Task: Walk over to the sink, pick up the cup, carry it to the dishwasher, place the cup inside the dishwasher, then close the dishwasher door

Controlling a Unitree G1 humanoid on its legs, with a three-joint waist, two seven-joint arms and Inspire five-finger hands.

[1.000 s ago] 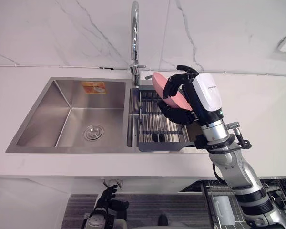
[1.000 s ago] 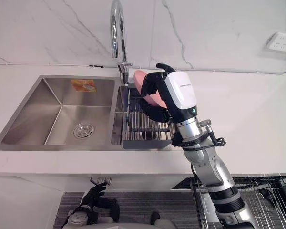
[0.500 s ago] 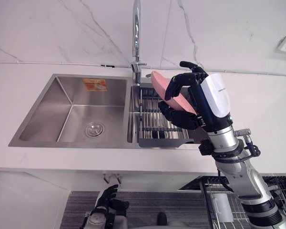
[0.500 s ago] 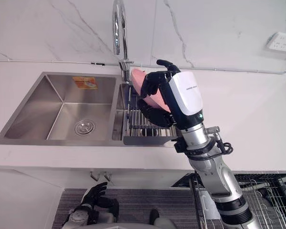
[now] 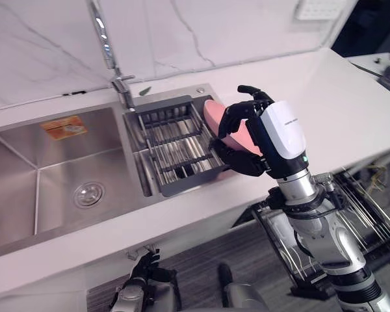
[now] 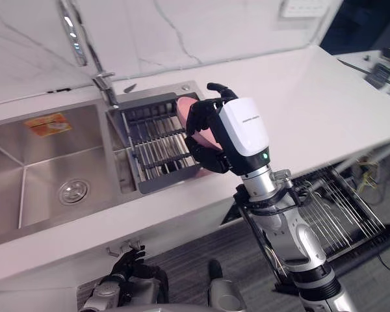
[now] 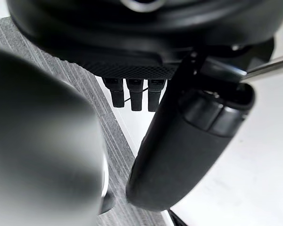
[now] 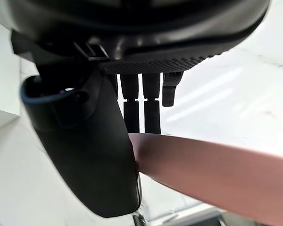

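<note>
Your view has swung to the right since a moment ago (that is your whole body turning, not the things shifting). The bench [image 5: 338, 97] now runs slantwise, the sink [image 5: 26, 188] has slid toward the left, and more of the pulled-out dishwasher rack [image 6: 338, 208] shows at the lower right. The right hand [image 5: 273, 140] has kept its grip through the turn. Its fingers curl over the cup [image 8: 212, 169] and its thumb closes under it, holding the cup in the air just off the right edge of the drain rack [image 5: 175, 146].

To my eye your pick-up is done and the carry has begun. What remains is bringing the cup down to the dishwasher rack, letting go, and shutting the door.

Counted, largest first:
- one bench
- one sink, with one open basin and one compartment holding the drain rack
- one dishwasher rack
- one drain rack
- one tap [image 5: 107, 45]
- one cup

The left hand [image 5: 140, 286] hangs by the cabinet handles, fingers loose and holding nothing.
</note>
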